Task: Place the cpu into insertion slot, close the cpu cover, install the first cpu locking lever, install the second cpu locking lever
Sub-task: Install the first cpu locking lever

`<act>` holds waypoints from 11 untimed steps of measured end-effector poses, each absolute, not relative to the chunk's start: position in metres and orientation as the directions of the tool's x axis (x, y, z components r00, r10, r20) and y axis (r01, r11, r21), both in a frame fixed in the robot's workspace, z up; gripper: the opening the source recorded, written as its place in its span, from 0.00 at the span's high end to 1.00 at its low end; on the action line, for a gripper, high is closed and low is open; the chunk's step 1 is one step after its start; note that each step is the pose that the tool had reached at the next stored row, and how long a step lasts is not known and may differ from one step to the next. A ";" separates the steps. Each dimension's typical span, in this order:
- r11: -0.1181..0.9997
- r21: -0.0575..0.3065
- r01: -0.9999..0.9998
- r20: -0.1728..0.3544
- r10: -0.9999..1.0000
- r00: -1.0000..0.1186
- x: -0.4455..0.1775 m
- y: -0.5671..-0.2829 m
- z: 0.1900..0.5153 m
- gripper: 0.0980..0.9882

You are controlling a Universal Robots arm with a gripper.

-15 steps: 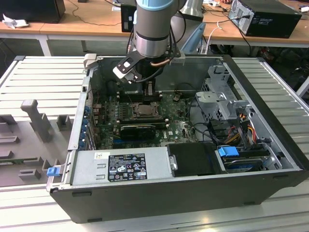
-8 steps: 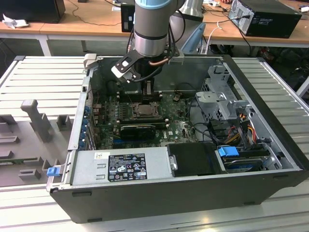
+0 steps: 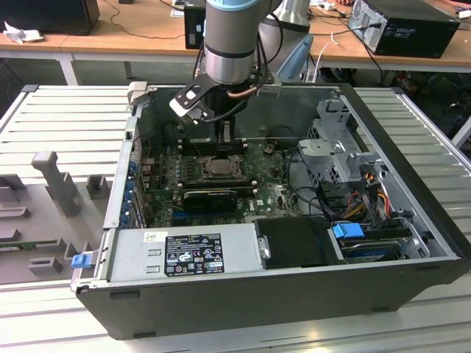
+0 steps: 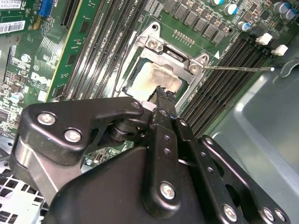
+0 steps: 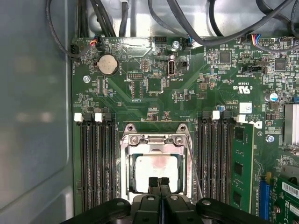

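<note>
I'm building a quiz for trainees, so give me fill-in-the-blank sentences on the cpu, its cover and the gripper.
1. The cpu sits in the ____.
2. The cpu cover lies ____ over it, the chip showing through its window.
3. The fingertips of the gripper are ____, with no gap between them.
Missing words: insertion slot; closed; shut.

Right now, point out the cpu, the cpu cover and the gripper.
cpu (image 5: 156, 165), first wrist view, on its pale face inside the cover's window.
cpu cover (image 5: 154, 139), first wrist view, on the metal frame bar bordering the window.
gripper (image 5: 159, 183), first wrist view, midway between its shut fingertips.
</note>
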State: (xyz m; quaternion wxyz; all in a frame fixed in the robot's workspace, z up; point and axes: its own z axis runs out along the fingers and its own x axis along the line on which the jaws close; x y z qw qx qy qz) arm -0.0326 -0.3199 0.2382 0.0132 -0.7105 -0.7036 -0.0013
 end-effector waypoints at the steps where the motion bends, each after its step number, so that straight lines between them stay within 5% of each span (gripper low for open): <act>1: -0.010 -0.017 1.000 0.020 1.000 0.010 -0.033 -0.320 0.239 0.99; 11: -0.010 -0.017 1.000 0.021 1.000 0.010 -0.033 -0.320 0.256 0.99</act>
